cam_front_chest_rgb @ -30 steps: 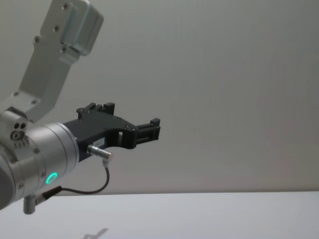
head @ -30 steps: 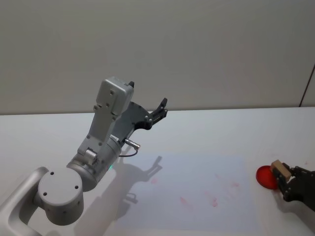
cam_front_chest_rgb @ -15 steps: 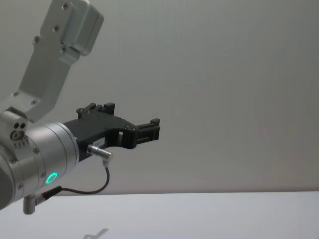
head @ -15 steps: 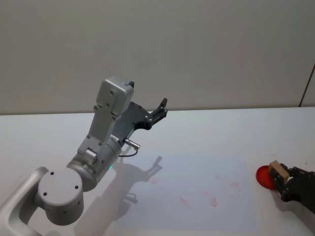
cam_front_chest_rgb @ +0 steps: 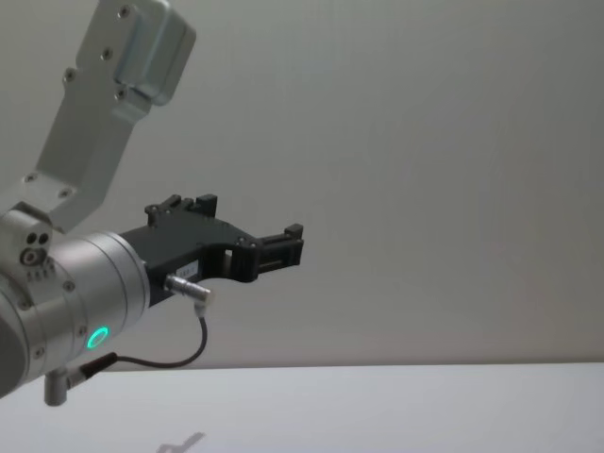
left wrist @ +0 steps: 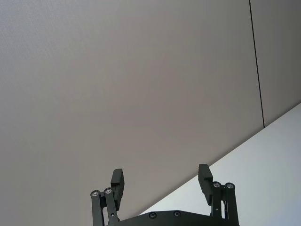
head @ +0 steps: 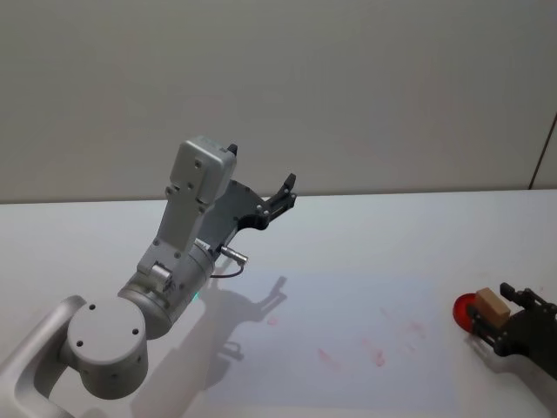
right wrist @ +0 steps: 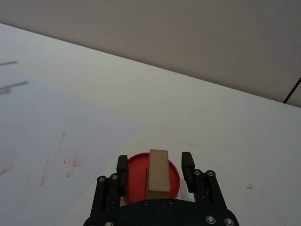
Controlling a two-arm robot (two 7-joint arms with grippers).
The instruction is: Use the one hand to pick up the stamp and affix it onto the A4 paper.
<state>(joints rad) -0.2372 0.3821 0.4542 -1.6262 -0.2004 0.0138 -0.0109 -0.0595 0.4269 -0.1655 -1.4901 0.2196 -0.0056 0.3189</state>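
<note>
- Straddling the stamp (right wrist: pixel 158 173) on the red ink pad (right wrist: pixel 134 181), right gripper (right wrist: pixel 156 170) fingers spread, still opening after letting it go;
- finish opening, keep fingers clear of the block; left gripper (left wrist: pixel 161 182) parked aloft, fingers spread

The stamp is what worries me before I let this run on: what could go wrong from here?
1. The right tool is open, its fingers apart from the stamp, which stands on the red ink pad; a finger brushing it while opening could tip it.
2. The A4 paper lies loose and already bears red marks; a new print could overlap them or shift the sheet.
The left tool is raised, open, away from the work.
</note>
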